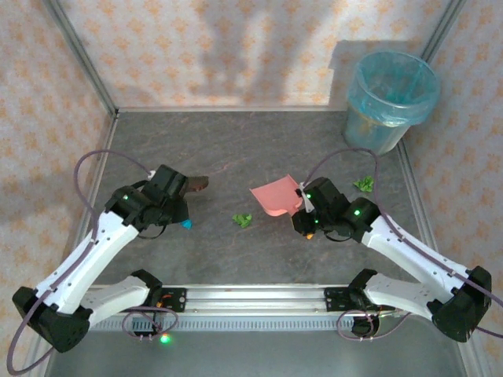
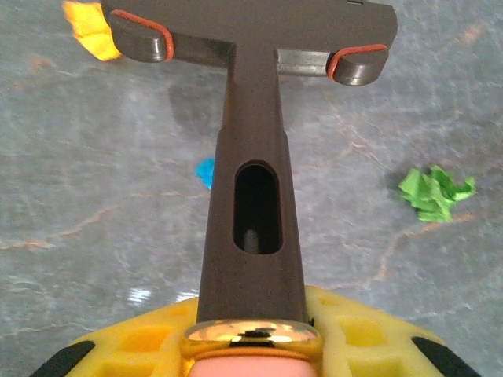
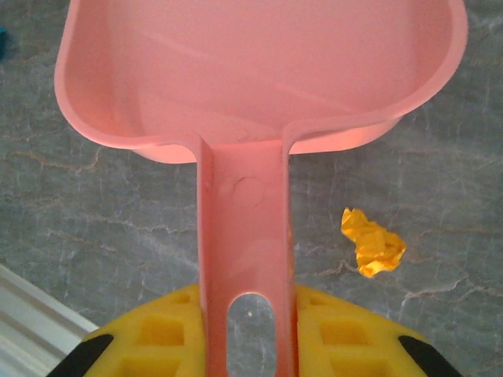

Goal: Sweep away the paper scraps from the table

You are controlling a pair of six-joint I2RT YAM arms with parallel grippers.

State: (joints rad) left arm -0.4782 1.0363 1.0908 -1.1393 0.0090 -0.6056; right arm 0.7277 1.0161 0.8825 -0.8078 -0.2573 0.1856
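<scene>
Evidently we are near the start: the pink dustpan (image 3: 259, 71) is bare inside, and all the paper scraps (image 1: 242, 221) we can find lie loose on the dark, stone-patterned bench (image 1: 236, 149). Our left tool (image 1: 177, 194) is closed narrow on the handle of the brown brush (image 2: 253, 118), and our right tool (image 1: 305, 210) is closed narrow on the dustpan's handle. Both implements are in hand, but the sweeping itself, as we judge it, is all left to do. A green scrap (image 2: 436, 191) lies between the two tools, near the dustpan's mouth. A second green scrap (image 1: 364, 184) sits off to the right, beyond the right tool. A blue scrap (image 1: 187, 225) lies just beside the left tool, and an orange scrap (image 3: 372, 242) lies just beside the dustpan's handle. Each is a tiny crumpled wad, bright against the grey and far smaller than the dustpan. A lined bin (image 1: 391, 98) stands in the far right corner.
</scene>
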